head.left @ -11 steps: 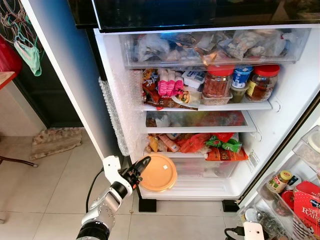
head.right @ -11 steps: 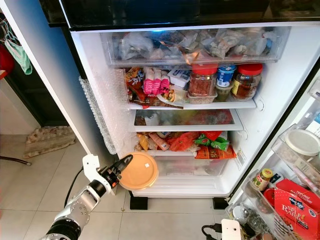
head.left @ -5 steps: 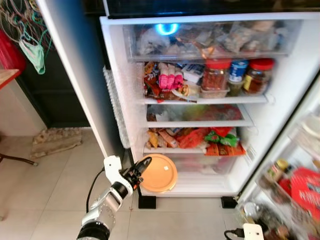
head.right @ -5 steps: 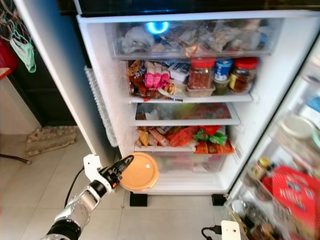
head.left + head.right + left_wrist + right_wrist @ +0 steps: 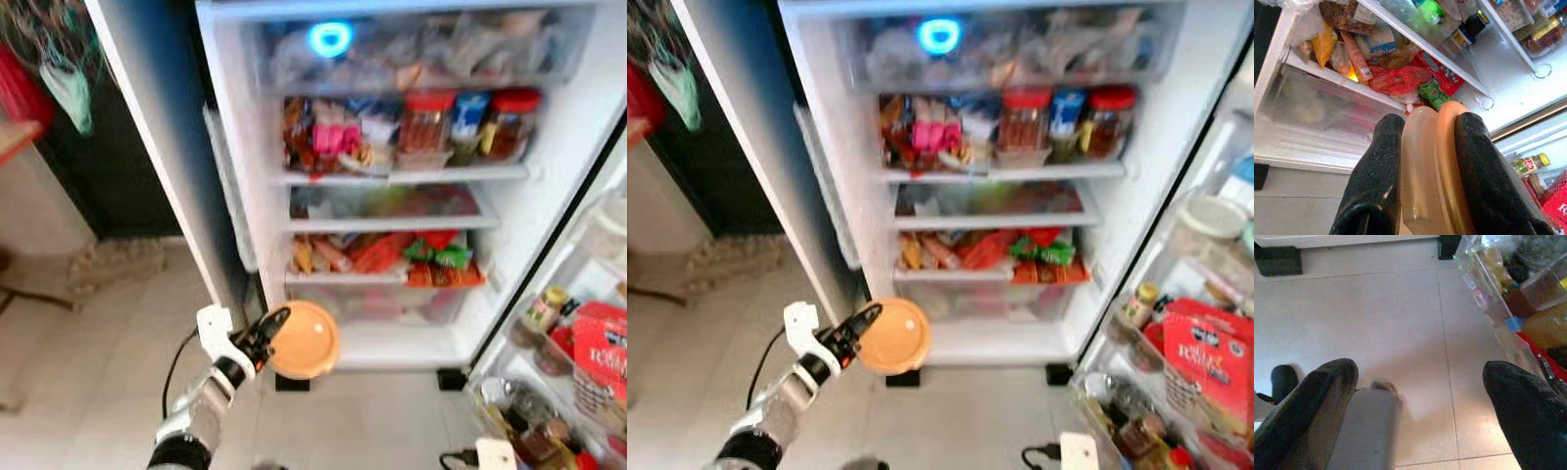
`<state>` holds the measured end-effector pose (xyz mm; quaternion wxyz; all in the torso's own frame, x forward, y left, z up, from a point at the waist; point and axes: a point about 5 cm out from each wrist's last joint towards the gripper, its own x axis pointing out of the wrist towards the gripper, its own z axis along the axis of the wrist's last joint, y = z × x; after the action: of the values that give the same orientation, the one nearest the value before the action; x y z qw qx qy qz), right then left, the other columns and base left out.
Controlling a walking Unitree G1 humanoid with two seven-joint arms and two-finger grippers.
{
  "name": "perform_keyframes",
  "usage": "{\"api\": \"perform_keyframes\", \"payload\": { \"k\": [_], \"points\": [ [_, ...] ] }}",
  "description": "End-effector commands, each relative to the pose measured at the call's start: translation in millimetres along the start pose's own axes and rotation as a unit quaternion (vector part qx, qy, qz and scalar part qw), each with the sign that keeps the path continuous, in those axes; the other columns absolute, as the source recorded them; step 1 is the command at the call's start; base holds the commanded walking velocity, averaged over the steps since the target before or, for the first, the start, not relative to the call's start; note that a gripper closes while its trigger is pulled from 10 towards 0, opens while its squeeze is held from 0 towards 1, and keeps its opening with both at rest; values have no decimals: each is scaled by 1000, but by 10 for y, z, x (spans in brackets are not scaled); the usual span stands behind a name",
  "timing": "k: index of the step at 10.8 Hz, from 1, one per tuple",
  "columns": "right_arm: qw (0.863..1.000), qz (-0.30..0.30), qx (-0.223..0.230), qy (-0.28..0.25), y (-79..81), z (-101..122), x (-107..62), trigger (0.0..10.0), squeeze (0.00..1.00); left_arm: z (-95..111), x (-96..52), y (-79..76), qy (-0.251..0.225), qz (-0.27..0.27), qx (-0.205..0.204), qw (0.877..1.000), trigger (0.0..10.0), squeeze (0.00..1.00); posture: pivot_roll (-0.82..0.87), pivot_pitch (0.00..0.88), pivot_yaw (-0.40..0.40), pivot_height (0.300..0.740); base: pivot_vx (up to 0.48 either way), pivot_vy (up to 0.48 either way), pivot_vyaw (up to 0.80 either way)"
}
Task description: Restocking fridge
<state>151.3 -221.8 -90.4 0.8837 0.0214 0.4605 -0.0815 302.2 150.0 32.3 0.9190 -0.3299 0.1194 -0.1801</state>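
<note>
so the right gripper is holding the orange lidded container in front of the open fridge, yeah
Not quite: it is the left gripper that is shut on the orange lidded container in front of the open fridge, as the left eye view and the left wrist view show. The right gripper is open over the floor.

Left arm raised forward, left gripper [image 5: 266, 336] fingers [image 5: 1376, 181] clamped on lid [image 5: 1432, 171] edge. Right gripper [image 5: 1415, 396] hangs low, fingers spread wide.
</note>
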Motion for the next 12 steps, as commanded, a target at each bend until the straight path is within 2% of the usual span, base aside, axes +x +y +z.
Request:
{"api": "perform_keyframes", "payload": {
  "k": [1, 6, 12],
  "points": [
    [1000, -1, 3, 0, 0, -1, 0, 10000, 0, 69, 26, -12, -12, -2, 7, 1000, 10000, 0, -23, 0, 25, 670, 0, 0, 0],
    [1000, -3, 4, -4, -15, 16, 1, 10000, 0, 71, 22, -5, -11, -3, 10, 1000, 10000, 0, -21, 0, 25, 656, 0, 0, 0],
    [1000, -4, 6, -4, -14, 14, 1, 10000, 0, 67, 16, -9, -9, -6, 12, 1000, 10000, 0, -21, 0, 27, 656, 268, 0, 0]
  ]
}}
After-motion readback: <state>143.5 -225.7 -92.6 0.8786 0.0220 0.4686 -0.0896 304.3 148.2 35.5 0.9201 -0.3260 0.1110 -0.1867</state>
